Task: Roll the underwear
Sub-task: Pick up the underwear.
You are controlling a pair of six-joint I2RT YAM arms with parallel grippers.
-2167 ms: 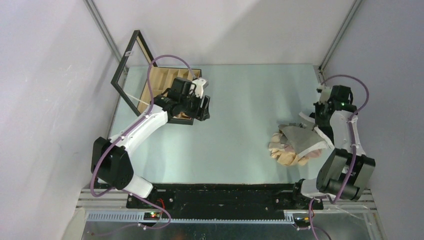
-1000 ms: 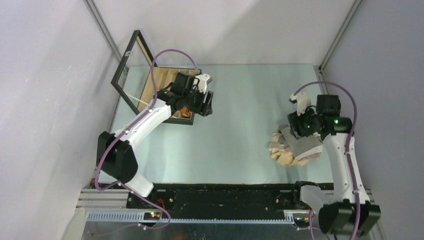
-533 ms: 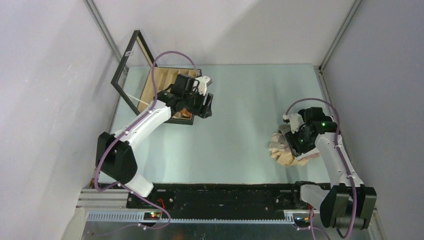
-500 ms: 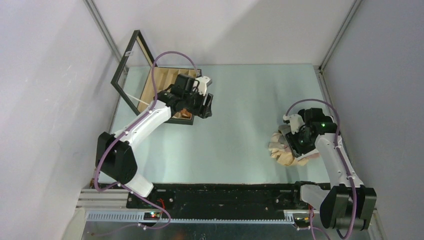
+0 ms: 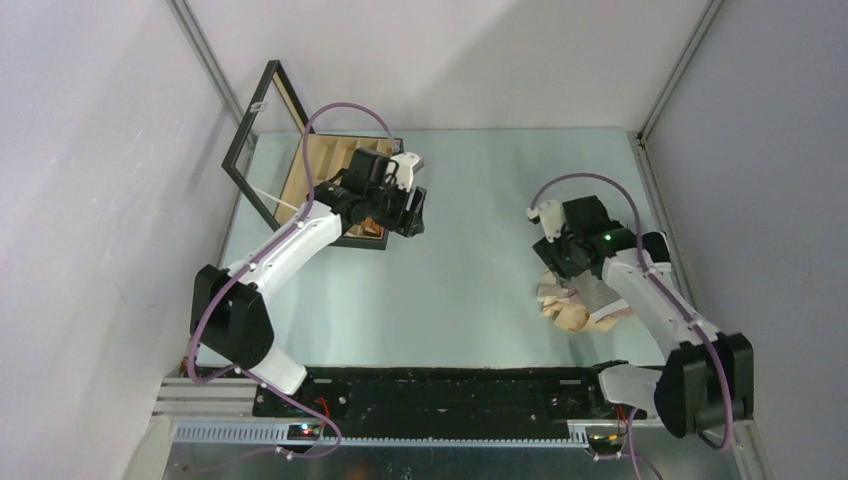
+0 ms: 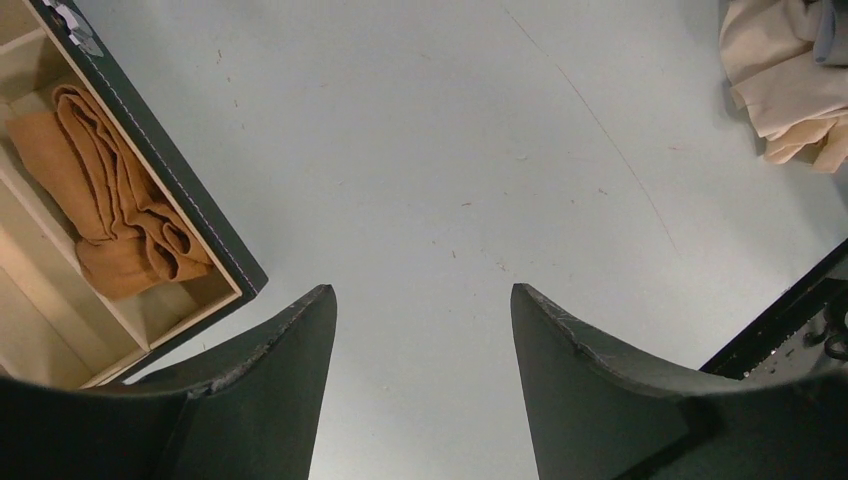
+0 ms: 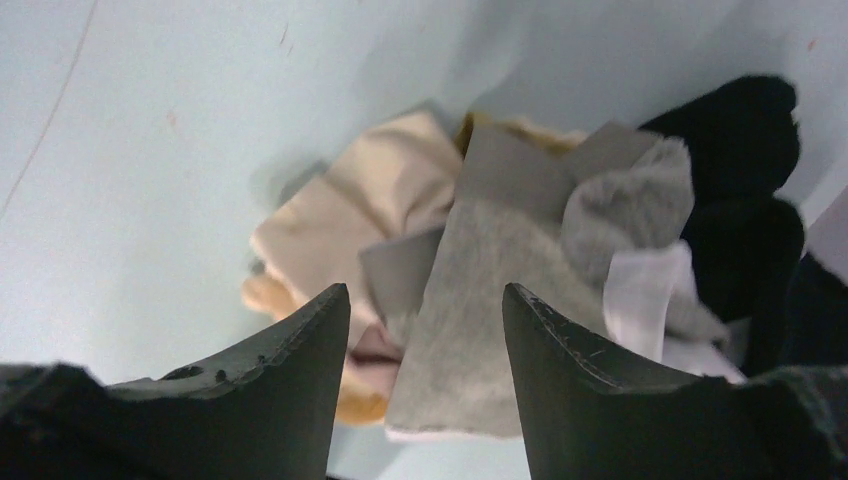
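The underwear (image 5: 583, 304) lies in a loose heap on the worktop (image 5: 480, 190), at the lower right of the overhead view. One rust-brown piece (image 6: 115, 215) already sits rolled in a corner compartment of the wooden box (image 6: 190, 215) at the upper left. In the right wrist view a grey garment (image 7: 470, 290) drapes over the top of the heap, with a beige one (image 7: 370, 200) under it toward the left and a black one (image 7: 745, 140) at the upper right. The right claw (image 7: 418, 345) hangs over the heap, jaws parted and nothing between them. The left claw (image 6: 420, 335), beside the box, is likewise spread and empty. The cloth looks light, thin and limp, so it will likely fold and slide rather than resist, and layers may lift together. The grey piece's free lower edge or a corner seems the best place to pinch it and peel it off alone.
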